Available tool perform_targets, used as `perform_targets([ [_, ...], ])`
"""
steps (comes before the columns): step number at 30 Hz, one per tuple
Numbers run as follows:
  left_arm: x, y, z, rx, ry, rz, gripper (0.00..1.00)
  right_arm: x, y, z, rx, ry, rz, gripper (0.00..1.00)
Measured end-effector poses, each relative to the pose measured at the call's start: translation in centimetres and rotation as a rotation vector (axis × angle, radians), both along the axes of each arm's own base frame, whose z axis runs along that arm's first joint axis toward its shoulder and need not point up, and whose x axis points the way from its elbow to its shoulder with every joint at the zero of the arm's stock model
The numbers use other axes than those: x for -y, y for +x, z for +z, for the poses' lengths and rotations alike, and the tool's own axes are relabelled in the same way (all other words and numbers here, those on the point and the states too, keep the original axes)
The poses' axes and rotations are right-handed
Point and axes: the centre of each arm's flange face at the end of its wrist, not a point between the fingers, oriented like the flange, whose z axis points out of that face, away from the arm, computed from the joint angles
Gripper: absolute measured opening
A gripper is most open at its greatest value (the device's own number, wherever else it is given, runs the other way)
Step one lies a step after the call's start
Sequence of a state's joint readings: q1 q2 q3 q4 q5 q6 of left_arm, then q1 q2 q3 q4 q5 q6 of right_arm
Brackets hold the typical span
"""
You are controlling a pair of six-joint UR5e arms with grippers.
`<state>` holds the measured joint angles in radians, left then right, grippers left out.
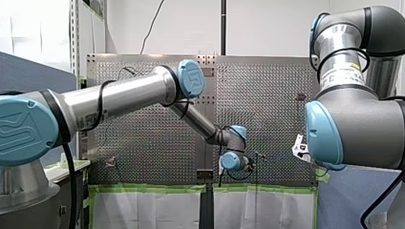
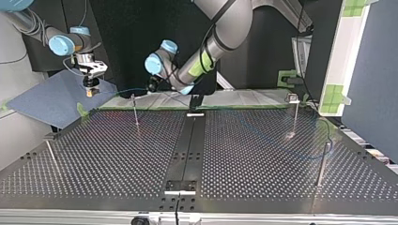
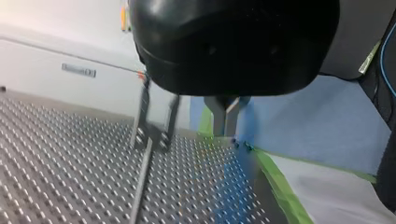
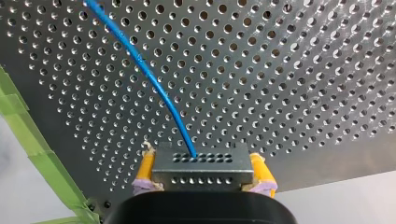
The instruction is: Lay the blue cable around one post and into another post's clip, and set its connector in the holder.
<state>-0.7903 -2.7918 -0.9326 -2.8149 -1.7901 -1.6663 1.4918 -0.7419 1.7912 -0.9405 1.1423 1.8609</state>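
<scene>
Right wrist view: right tool grasping connector near table edge; left tool clenched.

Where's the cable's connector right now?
The connector is clamped between my right pincer's yellow pads. In the top view it hangs at the upper left, just beyond the table's far left corner, by the blue mat.

The perforated table is dark metal, with a plain black strip running across its middle from the near edge to the far edge. Green tape lines one edge of the table, and white sheeting lies just beyond that tape. A blue mat sits off one far corner of the table. A white panel with green patches stands beside the table's opposite side.
</scene>
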Motion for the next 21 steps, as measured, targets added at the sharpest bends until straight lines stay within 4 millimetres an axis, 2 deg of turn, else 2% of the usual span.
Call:
perform_targets([
  [8, 0.7, -0.2, 3.1, 0.029, -0.018, -0.012, 0.00, 0.0, 0.0, 0.0, 0.000, 0.003, 0.000, 0.00],
  [21, 0.4, 0.0, 3.0, 0.010, -0.046, -0.010, 0.00, -0.1, 0.0, -0.1, 0.000, 0.005, -0.001, 0.00],
])
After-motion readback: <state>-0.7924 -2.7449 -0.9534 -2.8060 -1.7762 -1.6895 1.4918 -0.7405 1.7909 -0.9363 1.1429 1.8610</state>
